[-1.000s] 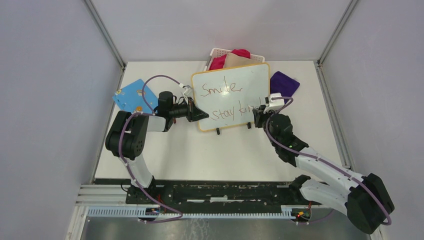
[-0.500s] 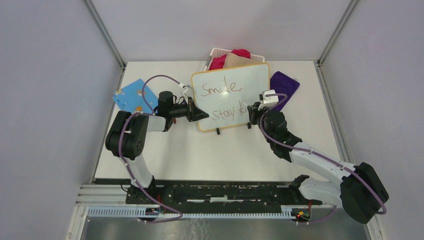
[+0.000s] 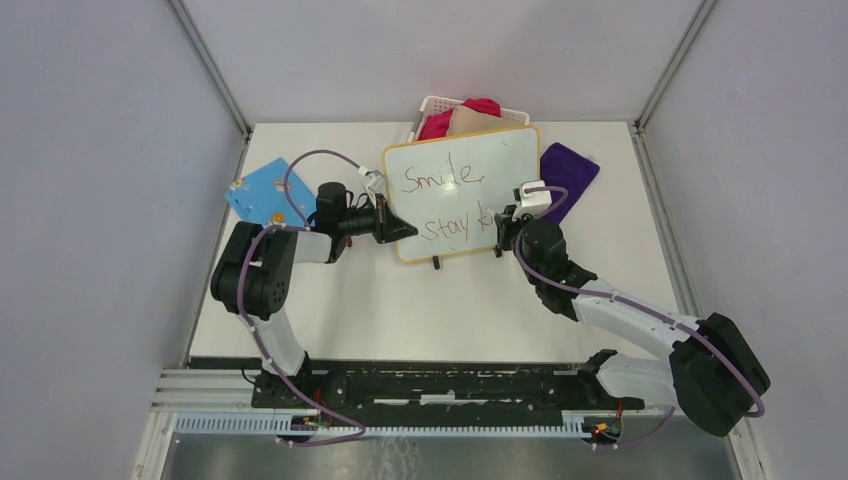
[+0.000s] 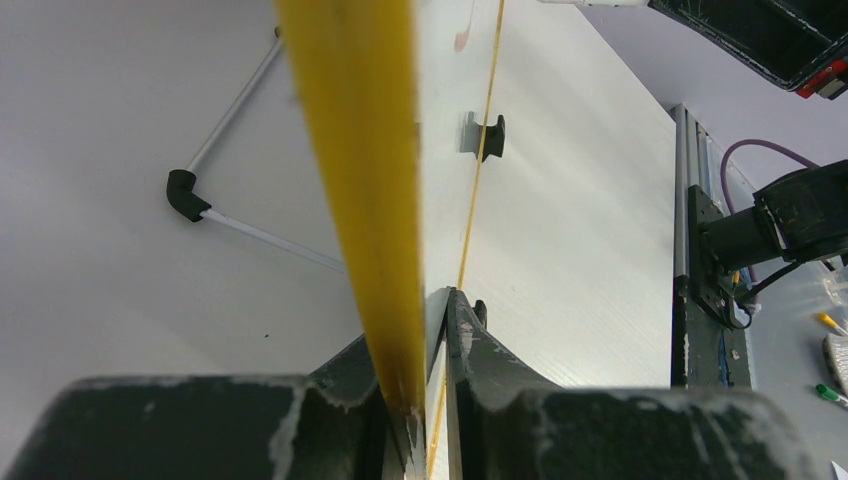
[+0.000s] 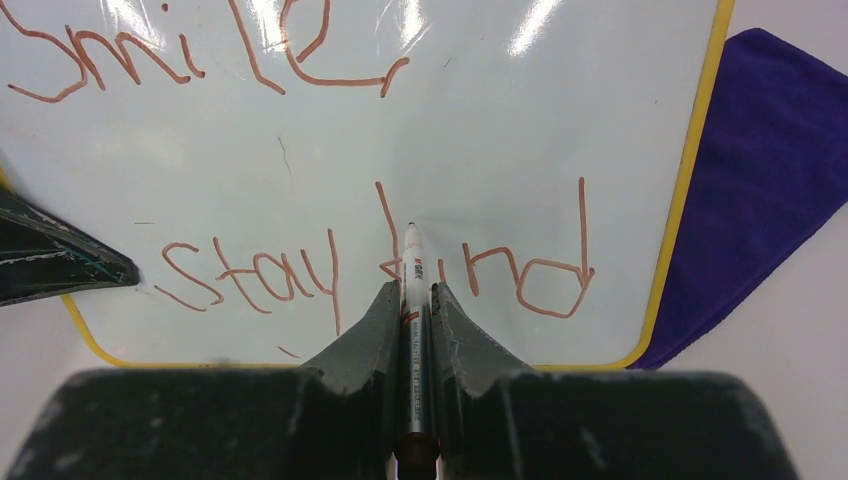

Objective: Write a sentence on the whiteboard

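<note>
Top view, left to right. The blue board (image 3: pixel 262 193) lies at 9 o'clock from the whiteboard (image 3: pixel 465 160), partly under the left arm's cable. The left gripper (image 3: pixel 400 228) is clenched on the whiteboard's rim at its 8 o'clock corner. In the left wrist view the fingers (image 4: pixel 470 345) pinch the yellow edge, and the board is seen edge-on, so no writing can be read there. The whiteboard stands tilted on black feet at the far middle of the table (image 3: pixel 450 310). The sentence (image 3: pixel 443 180) is in red, "Smile," above "stay kind". From above, most of "kind" is hidden by the right arm.

The basket (image 3: pixel 432 104) at 12 o'clock is cut off by the whiteboard's top edge. The right gripper (image 5: pixel 412 295), at the board's 4 o'clock, grasps a marker (image 5: pixel 413 255). Its tip covers part of the "k", and whether it touches the surface cannot be told. The cloth (image 3: pixel 570 166) at 3 o'clock lies partly behind the rim.
</note>
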Available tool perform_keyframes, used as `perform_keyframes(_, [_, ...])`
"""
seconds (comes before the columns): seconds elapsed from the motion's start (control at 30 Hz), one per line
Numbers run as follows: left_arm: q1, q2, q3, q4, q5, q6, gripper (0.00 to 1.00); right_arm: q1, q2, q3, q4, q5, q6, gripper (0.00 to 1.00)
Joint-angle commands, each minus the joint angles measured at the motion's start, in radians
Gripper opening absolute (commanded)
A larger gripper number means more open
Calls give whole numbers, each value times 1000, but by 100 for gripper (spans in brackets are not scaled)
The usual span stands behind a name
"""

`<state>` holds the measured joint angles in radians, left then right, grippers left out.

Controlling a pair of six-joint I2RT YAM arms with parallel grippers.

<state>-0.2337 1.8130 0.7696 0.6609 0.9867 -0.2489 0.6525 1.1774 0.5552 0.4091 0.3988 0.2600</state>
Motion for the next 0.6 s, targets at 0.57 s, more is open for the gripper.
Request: perform_keyframes(0.57, [-32,57,-23,-182,-141,97,2,-28,36,24,53,29,1,0])
